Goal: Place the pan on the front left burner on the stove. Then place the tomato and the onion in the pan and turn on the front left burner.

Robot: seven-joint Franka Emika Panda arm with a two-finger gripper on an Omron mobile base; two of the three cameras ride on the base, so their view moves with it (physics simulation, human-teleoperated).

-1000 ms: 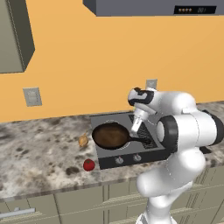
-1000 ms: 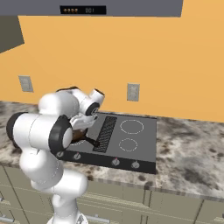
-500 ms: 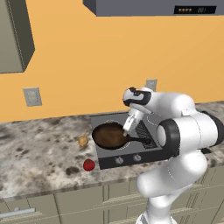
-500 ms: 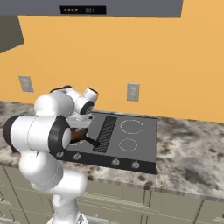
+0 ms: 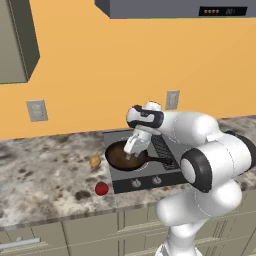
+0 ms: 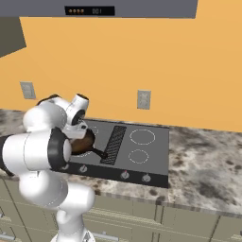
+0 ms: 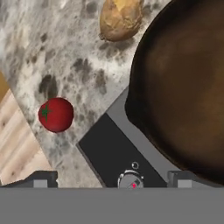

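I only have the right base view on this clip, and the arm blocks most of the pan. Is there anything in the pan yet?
Observer: No. In the hand view the pan is bare inside.
Operator: Where are the tomato and the onion, then?
Observer: Both lie on the granite counter left of the stove. The onion is close beside the pan's rim, apart from it.
Operator: And the tomato?
Observer: The tomato sits nearer the counter's front edge, off the stove's front left corner.
Operator: Is the gripper holding anything?
Observer: No. The gripper hangs over the pan with its jaws open and nothing between them.
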